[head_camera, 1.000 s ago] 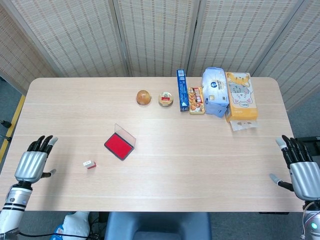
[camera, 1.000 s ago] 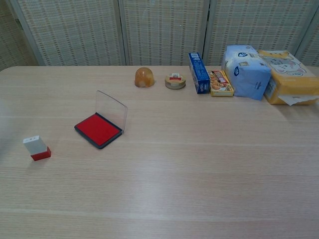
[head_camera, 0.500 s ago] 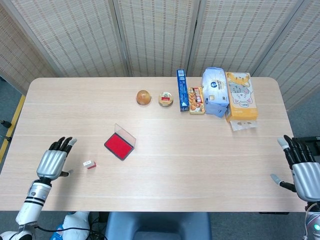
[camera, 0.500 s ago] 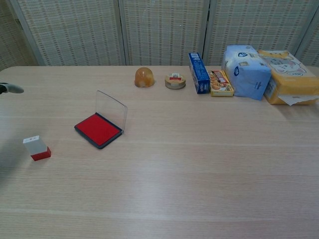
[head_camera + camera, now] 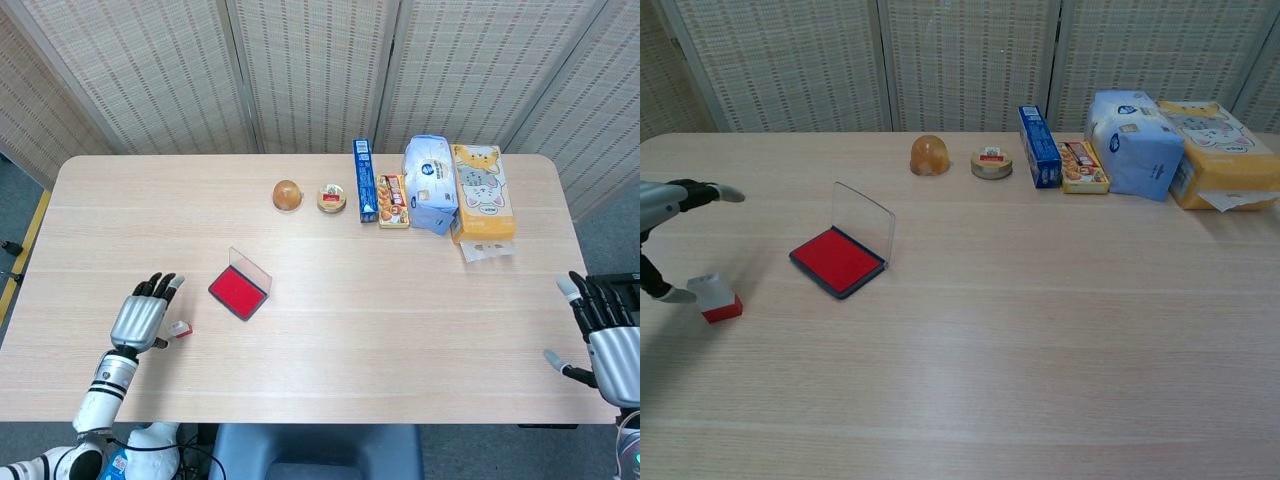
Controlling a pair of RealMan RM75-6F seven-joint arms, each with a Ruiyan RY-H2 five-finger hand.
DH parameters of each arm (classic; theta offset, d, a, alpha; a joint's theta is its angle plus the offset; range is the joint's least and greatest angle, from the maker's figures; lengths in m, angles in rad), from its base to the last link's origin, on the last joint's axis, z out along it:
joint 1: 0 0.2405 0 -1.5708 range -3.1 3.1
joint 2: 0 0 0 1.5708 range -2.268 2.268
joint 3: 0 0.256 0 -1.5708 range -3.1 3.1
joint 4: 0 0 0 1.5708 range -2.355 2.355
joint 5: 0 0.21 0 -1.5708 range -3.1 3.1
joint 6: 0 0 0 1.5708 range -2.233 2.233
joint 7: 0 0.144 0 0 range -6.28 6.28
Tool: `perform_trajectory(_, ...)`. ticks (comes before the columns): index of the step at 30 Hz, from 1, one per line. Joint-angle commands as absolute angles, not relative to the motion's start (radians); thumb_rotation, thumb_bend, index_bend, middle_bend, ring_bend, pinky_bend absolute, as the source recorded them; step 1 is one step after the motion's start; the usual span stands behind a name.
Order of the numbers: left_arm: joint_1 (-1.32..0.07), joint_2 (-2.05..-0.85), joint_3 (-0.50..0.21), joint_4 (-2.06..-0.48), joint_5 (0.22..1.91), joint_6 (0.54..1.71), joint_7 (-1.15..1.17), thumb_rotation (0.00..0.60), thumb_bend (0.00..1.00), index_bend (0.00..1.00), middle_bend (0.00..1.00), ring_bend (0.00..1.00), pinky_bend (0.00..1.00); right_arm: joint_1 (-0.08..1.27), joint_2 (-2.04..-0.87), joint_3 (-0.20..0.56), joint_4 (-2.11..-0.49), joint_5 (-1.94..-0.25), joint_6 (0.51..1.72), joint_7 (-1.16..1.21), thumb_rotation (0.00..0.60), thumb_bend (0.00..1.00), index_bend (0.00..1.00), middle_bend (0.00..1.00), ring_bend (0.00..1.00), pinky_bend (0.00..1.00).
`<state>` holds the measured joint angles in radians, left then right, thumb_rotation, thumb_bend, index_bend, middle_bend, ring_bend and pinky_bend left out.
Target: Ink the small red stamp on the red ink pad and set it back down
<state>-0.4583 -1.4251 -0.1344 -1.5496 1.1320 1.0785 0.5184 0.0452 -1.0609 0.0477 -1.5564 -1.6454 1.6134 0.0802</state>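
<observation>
Left hand (image 5: 139,319) fingers spread, holding nothing; small red stamp (image 5: 181,328) just right of thumb.

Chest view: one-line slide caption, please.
Left hand reaches the small red stamp beside the open red ink pad.

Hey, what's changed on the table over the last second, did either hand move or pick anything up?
The left hand moved inward across the table to the small red stamp; its thumb now appears to touch the stamp, but nothing is lifted. The stamp, the red ink pad with its lid up, and the right hand at the table's edge stayed as they were.
</observation>
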Motion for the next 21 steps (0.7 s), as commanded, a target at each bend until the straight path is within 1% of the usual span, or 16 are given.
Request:
perform_trajectory(1, -0.473, -1.444, -0.135, -1.56, 1.103, 1.079, 0.55, 0.6, 0.14, 0.07, 0.1, 0.0, 0.18, 0.042, -1.059, 0.046, -1.553, -1.651, 1.622, 0.089, 0.6, 0.14, 0.0, 0.0, 0.0, 0.0)
perform_trajectory(7, -0.492, -1.465, -0.134, -1.55, 1.076, 1.079, 0.571, 0.6, 0.14, 0.07, 0.1, 0.0, 0.18, 0.034, -1.057, 0.044, -1.547, -1.661, 1.642, 0.101, 0.6, 0.14, 0.0, 0.0, 0.0, 0.0)
perform_trajectory(13, -0.496, -1.465, -0.135, -1.512, 1.052, 1.063, 0.531, 0.6, 0.14, 0.07, 0.1, 0.0, 0.18, 0.029, -1.059, 0.043, -1.546, -1.664, 1.653, 0.098, 0.6, 0.14, 0.0, 0.0, 0.0, 0.0)
perform_trajectory(21, -0.499, -1.451, -0.126, -1.467, 1.046, 1.041, 0.48, 0.6, 0.14, 0.07, 0.1, 0.0, 0.18, 0.036, -1.065, 0.046, -1.558, -1.646, 1.629, 0.067, 0.6, 0.14, 0.0, 0.0, 0.0, 0.0)
